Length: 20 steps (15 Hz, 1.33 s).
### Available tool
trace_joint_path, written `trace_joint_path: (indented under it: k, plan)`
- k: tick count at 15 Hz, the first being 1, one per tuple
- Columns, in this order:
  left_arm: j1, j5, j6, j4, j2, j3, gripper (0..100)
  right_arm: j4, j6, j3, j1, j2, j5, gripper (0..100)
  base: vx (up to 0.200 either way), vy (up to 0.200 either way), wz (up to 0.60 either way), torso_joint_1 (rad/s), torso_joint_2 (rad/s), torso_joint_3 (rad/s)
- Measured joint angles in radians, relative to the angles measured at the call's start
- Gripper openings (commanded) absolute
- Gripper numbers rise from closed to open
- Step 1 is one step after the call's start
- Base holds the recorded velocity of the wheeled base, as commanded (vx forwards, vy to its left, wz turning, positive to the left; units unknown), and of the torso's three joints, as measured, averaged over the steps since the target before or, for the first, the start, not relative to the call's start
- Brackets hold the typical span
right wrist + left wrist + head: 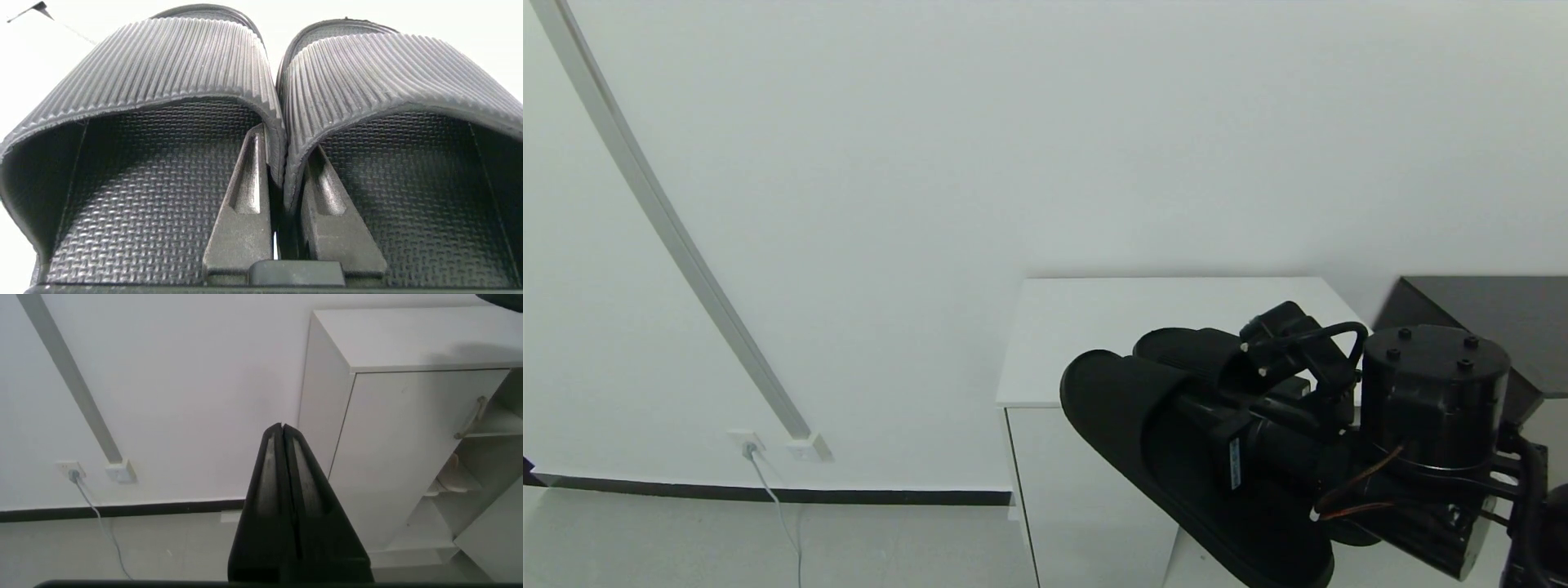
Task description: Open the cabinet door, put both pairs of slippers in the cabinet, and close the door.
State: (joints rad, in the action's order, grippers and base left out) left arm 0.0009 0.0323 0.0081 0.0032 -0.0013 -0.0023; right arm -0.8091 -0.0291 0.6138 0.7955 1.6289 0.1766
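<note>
Right wrist view gave the reason for the hold: the right gripper (286, 147) was clenched on the pair of black slippers (163, 98), with one of its fingers (241, 212) tucked under each ribbed strap. The two adjoining strap edges were pinched together between them, so both slippers could be carried as a single load. From the head view that pair hung tilted in the air just in front of the white cabinet (1143, 327), about level with its top and resting on nothing, toes pointing away from the arm. I judged it a carrying posture, with the pair not yet set on any shelf. The left wrist view showed why the way in was free: the cabinet stood open on one side, its shelves (498, 429) exposed beside a front panel with a bar handle (471, 418). A pale thing (452, 483) lay on a lower shelf; it might have been the other pair, but I could not tell. The left gripper (283, 433) was clenched on nothing, its two fingers pressed flat together, and sat well apart from the cabinet, off toward the robot's left. That placing looked deliberate to me: clear of the slippers' path, yet near enough to serve the door afterwards. The likely trouble was the pinch itself, since only strap edges were gripped and a knock against a shelf could pull one slipper loose.
</note>
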Motion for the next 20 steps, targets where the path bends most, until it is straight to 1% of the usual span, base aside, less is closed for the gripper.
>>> trace_joint_path:
  k: [2,20]
  plan:
    - [0.0,0.0,0.0,0.0,0.0,-0.001,0,-0.001,0.0,-0.001,0.0,0.0,0.0,0,0.0,0.0,0.0,0.0,0.0,0.0]
    - [0.0,0.0,0.0,0.0,0.0,-0.001,0,-0.002,-0.002,-0.008,-0.005,0.001,-0.002,0,0.0,-0.2,0.0,0.003,0.0,0.002]
